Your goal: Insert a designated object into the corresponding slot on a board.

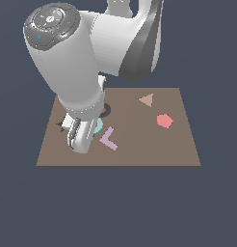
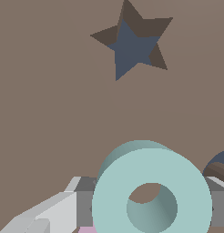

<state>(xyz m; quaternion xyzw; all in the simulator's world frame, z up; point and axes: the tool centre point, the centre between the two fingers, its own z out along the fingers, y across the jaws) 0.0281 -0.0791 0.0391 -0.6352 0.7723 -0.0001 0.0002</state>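
Observation:
The pale teal ring [image 2: 132, 182] sits between my gripper's [image 2: 150, 207] grey fingers [image 2: 82, 207], which close on its two sides. The brown board shows through its centre hole. In the exterior view the ring [image 1: 98, 127] peeks out beside my gripper [image 1: 91, 132], low over the left part of the board [image 1: 139, 152]. The dark ring-shaped slot [image 1: 106, 110] lies just behind the gripper, mostly hidden by the arm; its edge shows in the wrist view [image 2: 219, 167]. I cannot tell whether the ring touches the board.
A dark star-shaped recess [image 2: 134, 43] lies on the board beside the gripper, partly hidden in the exterior view [image 1: 61, 126]. A lilac L-shaped piece [image 1: 109, 139], a pink pentagon [image 1: 164, 120] and a tan triangle [image 1: 147, 100] lie on the board.

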